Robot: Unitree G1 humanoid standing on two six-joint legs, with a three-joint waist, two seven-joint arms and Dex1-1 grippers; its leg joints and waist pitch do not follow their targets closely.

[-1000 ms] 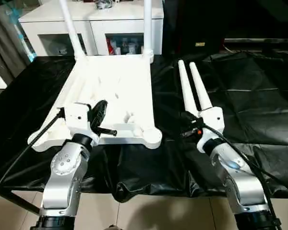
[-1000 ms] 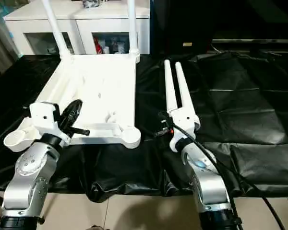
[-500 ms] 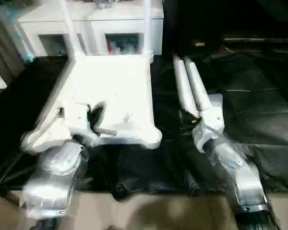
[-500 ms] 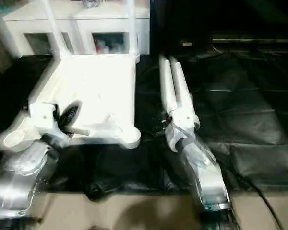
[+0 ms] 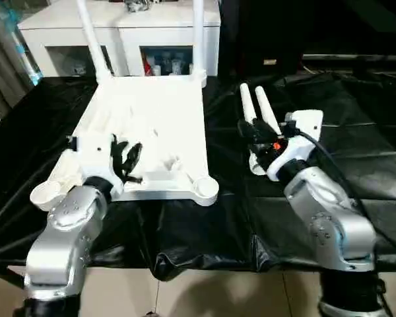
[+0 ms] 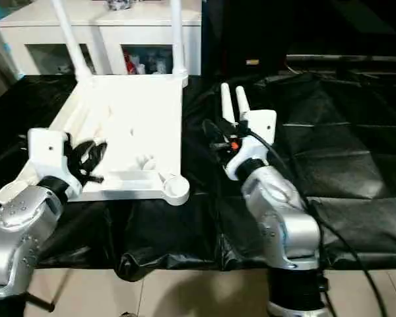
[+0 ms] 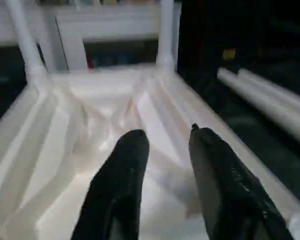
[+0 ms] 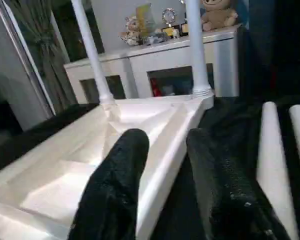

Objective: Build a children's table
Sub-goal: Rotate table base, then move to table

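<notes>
While the tabletop lies upside down on the black cloth, we count two legs already standing upright in its far corners: one at the far left and one at the far right. Two more legs lie flat and side by side on the cloth, just right of the tabletop. That makes four legs. The two near corner sockets, left and right, are empty.

Our left gripper hangs over the near left part of the tabletop, its two black fingers parted with a gap between them and nothing held. Our right gripper sits above the near ends of the lying legs, fingers likewise apart and empty. Beyond the table stands one white cabinet with glass fronts.
</notes>
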